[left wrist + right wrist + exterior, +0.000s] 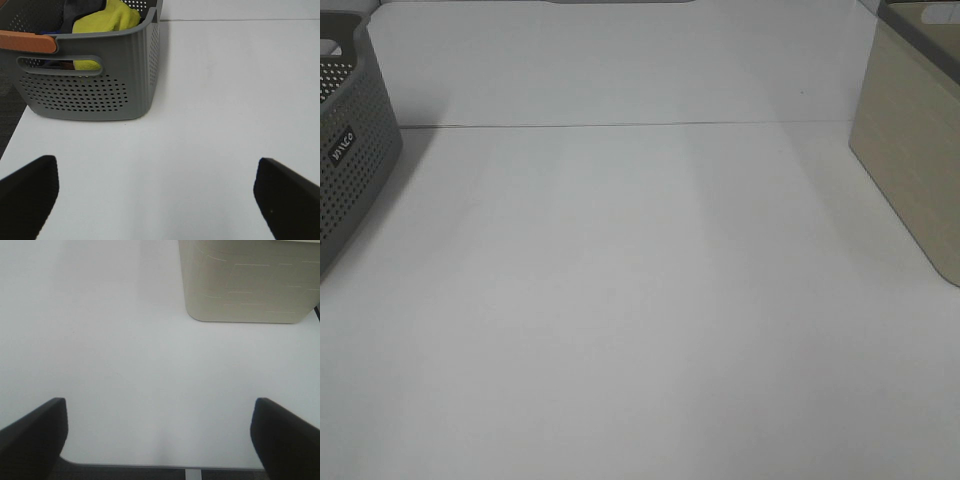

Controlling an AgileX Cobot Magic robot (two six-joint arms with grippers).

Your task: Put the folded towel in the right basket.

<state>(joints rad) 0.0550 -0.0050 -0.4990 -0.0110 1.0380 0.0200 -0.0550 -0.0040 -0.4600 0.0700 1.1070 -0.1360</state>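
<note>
The right basket (pixel 912 140) is beige and stands at the right edge of the white table; it also shows in the right wrist view (pixel 247 280). A grey perforated basket (pixel 350 150) stands at the left edge. In the left wrist view this grey basket (pixel 95 82) holds a yellow towel (pixel 107 20) and some dark cloth. No folded towel lies on the table. My left gripper (pixel 157 200) is open and empty above the table, short of the grey basket. My right gripper (pixel 160 437) is open and empty near the table's front edge. Neither gripper shows in the exterior high view.
The grey basket has an orange handle (pixel 27 42) on its rim. A seam (pixel 620 125) runs across the table (pixel 640 300) at the back. The table's front edge (pixel 150 466) shows in the right wrist view, with dark floor beyond.
</note>
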